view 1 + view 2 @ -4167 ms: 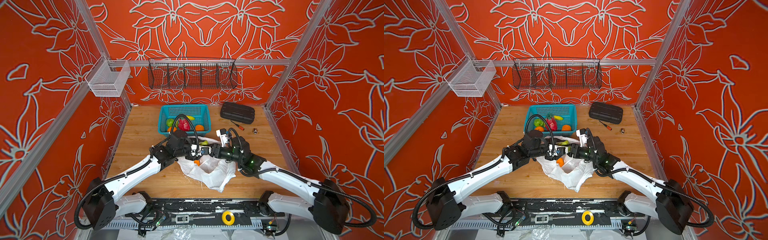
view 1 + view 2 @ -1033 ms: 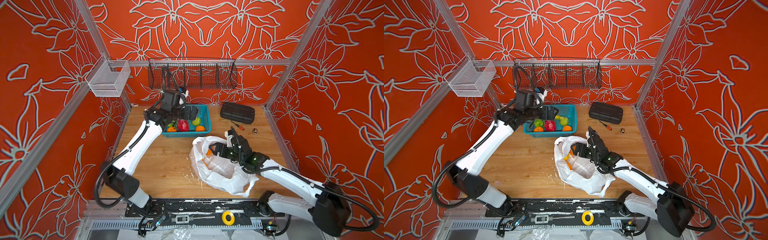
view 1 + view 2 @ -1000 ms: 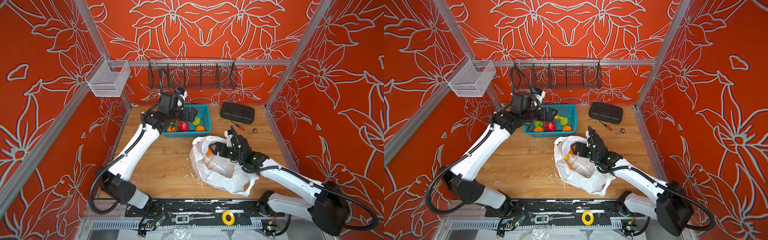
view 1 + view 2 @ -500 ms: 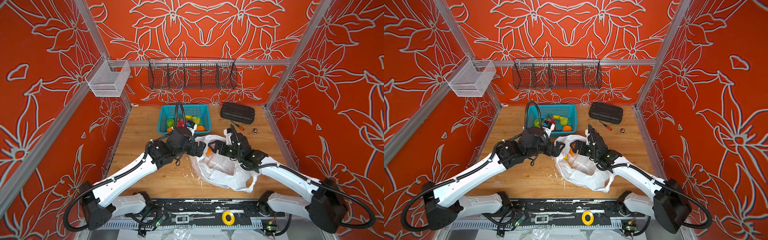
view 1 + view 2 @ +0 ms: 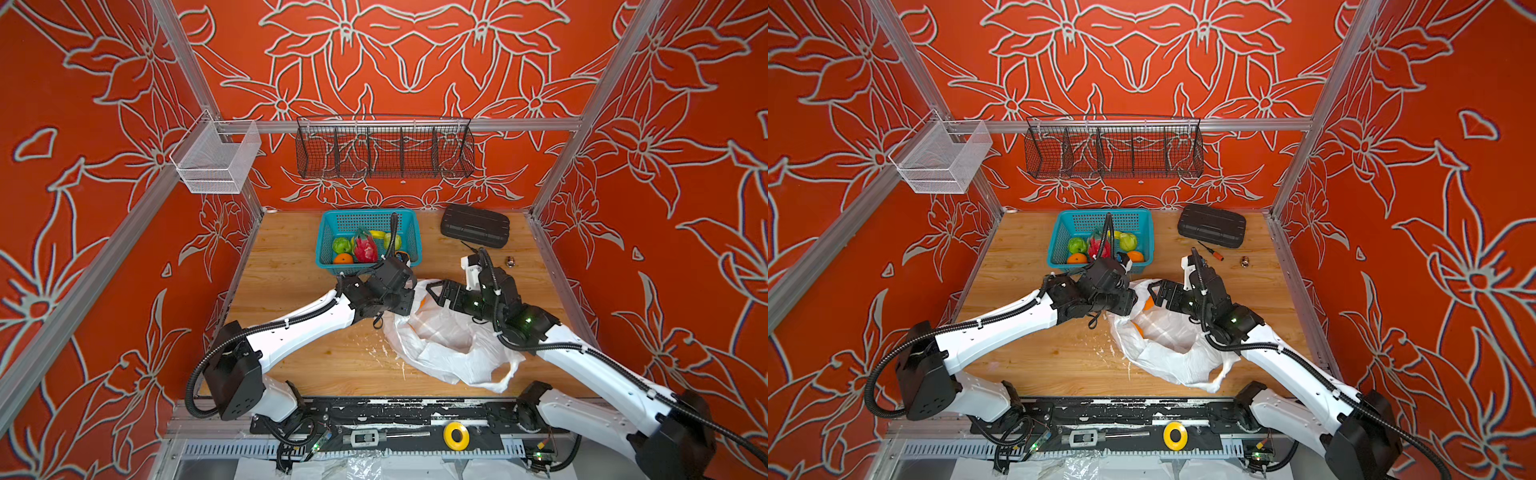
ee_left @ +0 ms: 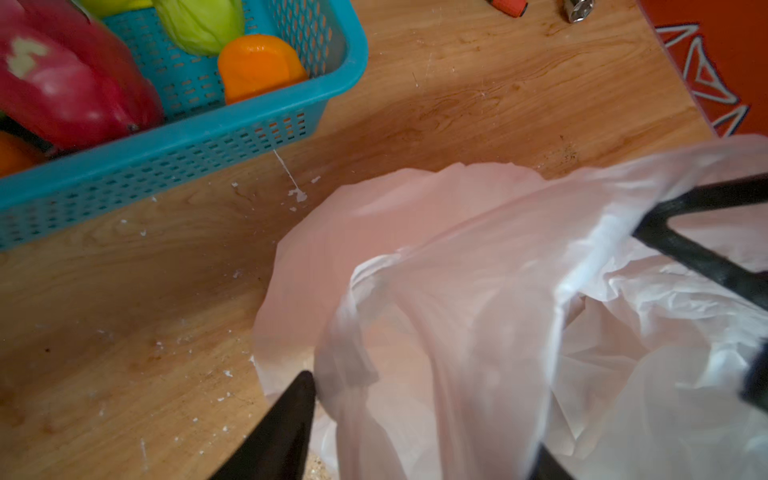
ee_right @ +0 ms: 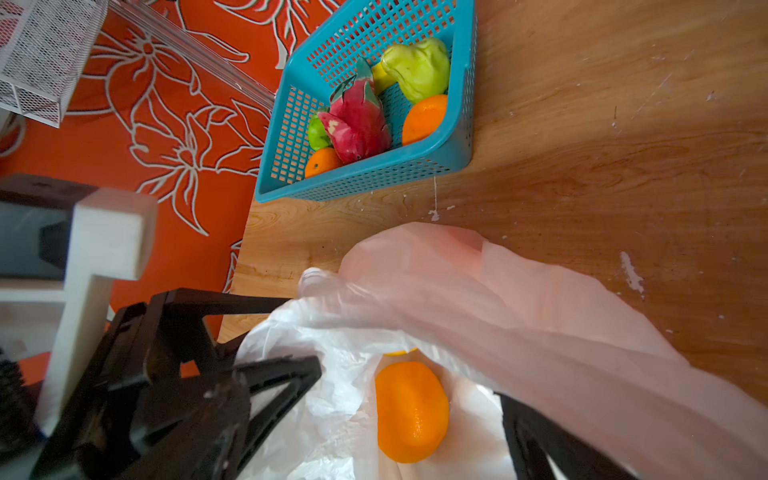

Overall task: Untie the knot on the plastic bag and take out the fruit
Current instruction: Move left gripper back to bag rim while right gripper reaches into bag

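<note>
Since the thin, crinkly white plastic bag (image 5: 449, 353) gapes w/ no knot showing, we judge untying done & fruit removal in hand. Inside its mouth, at the bag's 11 o'clock, lies one round orange (image 7: 411, 411). The right gripper (image 5: 436, 293), jaws spread wide, props the rim. The left gripper (image 5: 1133, 302) sits at the mouth; whether it grasps anything we can't tell. Next: clasp the orange w/o snagging film, then carry it to the teal plastic mesh basket (image 5: 367, 213) at 12 o'clock.

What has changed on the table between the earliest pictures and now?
The left gripper carried a green fruit from the plastic bag to the teal basket, let it go there, and has come back to the bag's mouth. The right gripper stayed at the bag's mouth; an orange remains inside.
</note>
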You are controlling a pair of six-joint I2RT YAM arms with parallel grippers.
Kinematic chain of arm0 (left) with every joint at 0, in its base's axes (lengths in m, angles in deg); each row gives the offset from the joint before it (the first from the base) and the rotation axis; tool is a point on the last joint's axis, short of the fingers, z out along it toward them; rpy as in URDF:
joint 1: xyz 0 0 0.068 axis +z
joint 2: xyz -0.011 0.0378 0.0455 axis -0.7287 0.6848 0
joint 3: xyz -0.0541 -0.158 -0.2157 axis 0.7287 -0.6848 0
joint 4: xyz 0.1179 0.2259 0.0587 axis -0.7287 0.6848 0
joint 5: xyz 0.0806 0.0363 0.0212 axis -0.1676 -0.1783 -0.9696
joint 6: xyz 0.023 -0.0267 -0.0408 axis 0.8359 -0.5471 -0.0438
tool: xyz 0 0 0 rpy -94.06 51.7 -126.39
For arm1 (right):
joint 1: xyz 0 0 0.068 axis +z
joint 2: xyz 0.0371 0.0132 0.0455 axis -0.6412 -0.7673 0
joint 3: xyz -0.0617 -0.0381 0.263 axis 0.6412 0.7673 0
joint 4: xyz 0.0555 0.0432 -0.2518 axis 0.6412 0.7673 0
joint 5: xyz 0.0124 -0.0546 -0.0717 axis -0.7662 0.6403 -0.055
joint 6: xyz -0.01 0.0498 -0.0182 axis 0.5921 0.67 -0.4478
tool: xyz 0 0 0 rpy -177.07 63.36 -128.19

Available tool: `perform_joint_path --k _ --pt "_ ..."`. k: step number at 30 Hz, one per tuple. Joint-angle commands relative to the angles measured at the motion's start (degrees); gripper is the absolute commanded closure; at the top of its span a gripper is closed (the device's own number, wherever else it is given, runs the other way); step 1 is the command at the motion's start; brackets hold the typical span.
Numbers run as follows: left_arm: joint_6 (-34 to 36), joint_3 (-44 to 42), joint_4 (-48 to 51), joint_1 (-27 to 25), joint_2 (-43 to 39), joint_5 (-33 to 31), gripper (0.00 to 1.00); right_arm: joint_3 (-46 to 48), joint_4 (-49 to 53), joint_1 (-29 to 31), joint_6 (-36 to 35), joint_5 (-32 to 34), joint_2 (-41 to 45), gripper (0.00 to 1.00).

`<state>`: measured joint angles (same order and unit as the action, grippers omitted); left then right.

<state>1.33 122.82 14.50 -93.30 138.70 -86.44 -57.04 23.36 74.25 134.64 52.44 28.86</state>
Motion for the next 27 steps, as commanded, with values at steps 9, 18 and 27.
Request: perform_joint_path --k 9,18,27 --pt "-3.76 2.06 -0.91 -0.16 2.16 -1.30 0.87 -3.64 2.63 -0.13 -4.76 -10.73 7.75 0.18" --pt "-3.98 1.22 -0.65 -0.15 1.34 -1.39 0.94 0.21 2.53 9.26 -8.32 -1.53 2.81 0.40" --pt "-4.69 -4.51 -4.04 -0.06 -2.77 -3.55 0.96 9.02 -11.89 23.98 -10.13 7.86 -13.05 0.52"
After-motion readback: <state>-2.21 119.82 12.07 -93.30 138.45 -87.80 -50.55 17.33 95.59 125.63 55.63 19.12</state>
